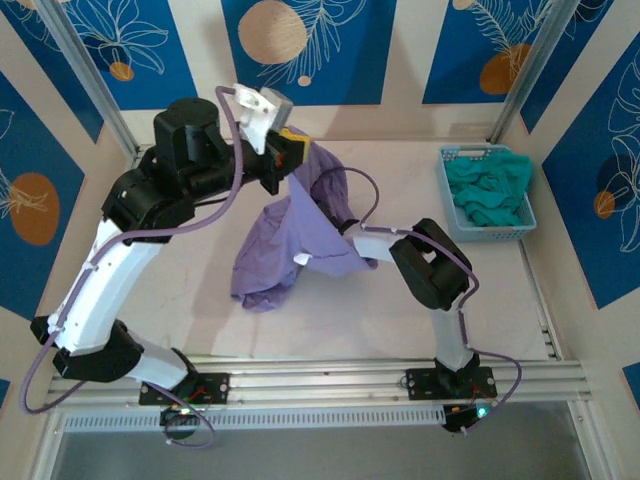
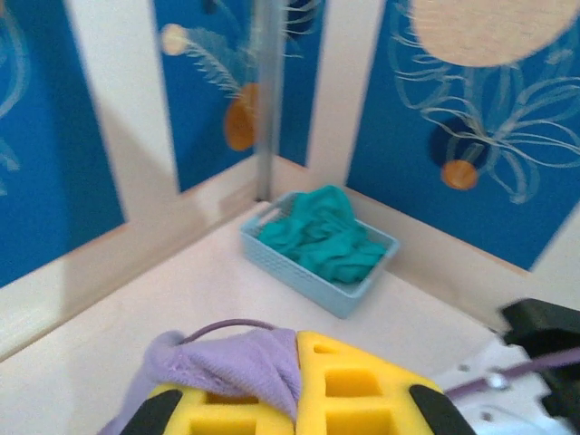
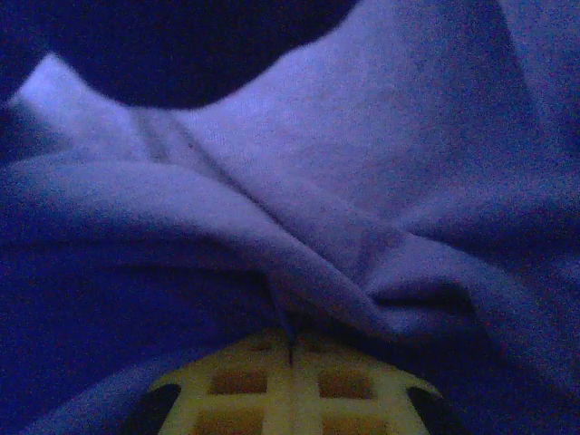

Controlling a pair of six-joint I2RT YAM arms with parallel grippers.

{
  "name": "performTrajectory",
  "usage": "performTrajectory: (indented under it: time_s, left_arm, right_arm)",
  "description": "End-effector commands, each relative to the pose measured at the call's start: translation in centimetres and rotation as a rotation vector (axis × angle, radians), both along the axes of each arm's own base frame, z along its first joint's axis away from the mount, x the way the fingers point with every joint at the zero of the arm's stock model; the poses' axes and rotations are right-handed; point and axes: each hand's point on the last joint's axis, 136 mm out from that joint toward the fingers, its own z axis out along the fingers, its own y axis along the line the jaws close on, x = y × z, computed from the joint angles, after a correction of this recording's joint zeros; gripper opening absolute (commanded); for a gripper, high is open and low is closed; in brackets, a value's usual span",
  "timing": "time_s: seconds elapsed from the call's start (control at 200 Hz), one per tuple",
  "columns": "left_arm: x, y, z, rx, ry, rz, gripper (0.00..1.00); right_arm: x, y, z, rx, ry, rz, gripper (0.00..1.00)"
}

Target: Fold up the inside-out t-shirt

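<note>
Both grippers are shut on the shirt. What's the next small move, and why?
Probably draw the right gripper rightward, away from the left gripper. The shirt hangs bunched from the high left gripper, its lower part slumped on the table; pulling the two grips apart should spread it.
</note>
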Motion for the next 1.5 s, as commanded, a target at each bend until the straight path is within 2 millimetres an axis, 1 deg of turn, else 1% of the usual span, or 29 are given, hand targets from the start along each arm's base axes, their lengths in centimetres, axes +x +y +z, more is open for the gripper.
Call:
performTrajectory:
  time_s: [0.0,0.05,0.145,0.215,0.255,0.315,0.385,0.47,0.555,0.62,0.665,0.715,0.775,0.825,0.9,0.95,0.985,1.015,1.065,1.11,1.145,1.175,1.22,1.3,1.37,1.46,1.495]
  left_arm:
    - [3.1,4.2,1.5,-0.085,-0.028,0.2,0.0]
    - [5.1,5.7,-0.3,-0.074,0.011,0.283,0.0]
    - [8.5,9.4,-4.7,-0.043,0.108,0.437,0.0]
    - [10.3,11.8,-8.4,-0.015,0.179,0.531,0.0]
    - [10.9,12.6,-10.5,0.013,0.204,0.567,0.0]
    - [11.4,12.9,-13.3,0.054,0.236,0.587,0.0]
    - [11.7,12.3,-16.1,0.071,0.28,0.564,0.0]
    - [12.0,12.0,-18.6,0.085,0.324,0.563,0.0]
    - [12.5,12.4,-20.8,0.121,0.35,0.593,0.0]
    - [12.9,12.7,-22.1,0.14,0.37,0.61,0.0]
    - [13.3,13.1,-23.1,0.148,0.381,0.637,0.0]
    - [14.0,14.0,-24.1,0.161,0.391,0.68,0.0]
    - [14.9,15.9,-25.9,0.18,0.422,0.753,0.0]
    - [15.6,17.6,-27.9,0.19,0.468,0.803,0.0]
    - [16.1,20.1,-31.4,0.192,0.557,0.87,0.0]
    - [16.1,21.2,-33.8,0.205,0.608,0.893,0.0]
    - [15.9,21.4,-35.4,0.222,0.644,0.901,0.0]
    - [15.6,21.1,-36.4,0.229,0.673,0.882,0.0]
    - [15.1,19.8,-37.7,0.21,0.713,0.817,0.0]
    - [14.4,18.7,-38.2,0.181,0.736,0.766,0.1]
    - [13.8,17.8,-38.1,0.162,0.736,0.721,0.22]
    - [13.3,17.1,-37.8,0.149,0.73,0.69,0.33]
    - [12.4,16.4,-37.2,0.134,0.712,0.664,0.47]
    - [10.8,14.6,-35.7,0.097,0.67,0.576,0.63]
    - [9.5,12.3,-34.3,0.04,0.651,0.463,0.71]
    - [7.9,8.4,-32.7,-0.048,0.642,0.274,0.76]
    - [7.3,6.9,-32.3,-0.068,0.641,0.205,0.78]
  right_arm:
    - [-1.9,-2.2,0.3,-0.021,0.069,0.021,0.0]
    - [-1.8,-2.4,2.4,0.013,0.03,0.033,0.0]
    - [-2.0,-2.9,6.6,0.103,-0.038,0.066,0.0]
    - [-2.5,-2.8,9.9,0.208,-0.08,0.1,0.0]
    - [-2.8,-2.5,11.7,0.277,-0.098,0.125,0.0]
    - [-3.2,-1.9,14.3,0.368,-0.122,0.157,0.0]
    - [-3.7,-0.9,16.9,0.453,-0.149,0.208,0.0]
    - [-3.9,0.0,19.7,0.528,-0.179,0.255,0.0]
    - [-3.7,0.0,22.5,0.582,-0.221,0.281,0.0]
    - [-3.5,0.0,24.4,0.641,-0.231,0.306,0.0]
    - [-3.6,0.3,25.6,0.695,-0.226,0.338,0.0]
    - [-4.0,1.0,26.9,0.74,-0.219,0.388,0.0]
    - [-4.8,1.4,28.0,0.758,-0.216,0.451,0.0]
    - [-5.6,1.1,29.0,0.764,-0.23,0.49,0.0]
    - [-6.3,-0.1,30.0,0.79,-0.251,0.516,0.0]
    - [-7.0,-0.7,30.2,0.825,-0.249,0.549,0.0]
    - [-7.2,-1.1,30.1,0.845,-0.241,0.564,0.0]
    - [-7.6,-1.1,29.8,0.855,-0.228,0.582,0.0]
    - [-7.8,-1.0,29.0,0.846,-0.211,0.598,0.0]
    - [-7.9,-0.9,28.1,0.834,-0.19,0.607,0.0]
    - [-7.9,-0.8,27.6,0.823,-0.173,0.611,0.0]
    - [-7.8,-0.8,27.0,0.81,-0.162,0.617,0.0]
    - [-7.7,-0.9,26.4,0.788,-0.158,0.617,0.0]
    - [-7.4,-1.2,25.7,0.766,-0.141,0.611,0.0]
    - [-7.4,-1.4,25.6,0.763,-0.146,0.616,0.0]
    - [-7.3,-1.7,25.6,0.751,-0.15,0.625,0.0]
    - [-7.1,-1.9,25.5,0.747,-0.15,0.616,0.0]
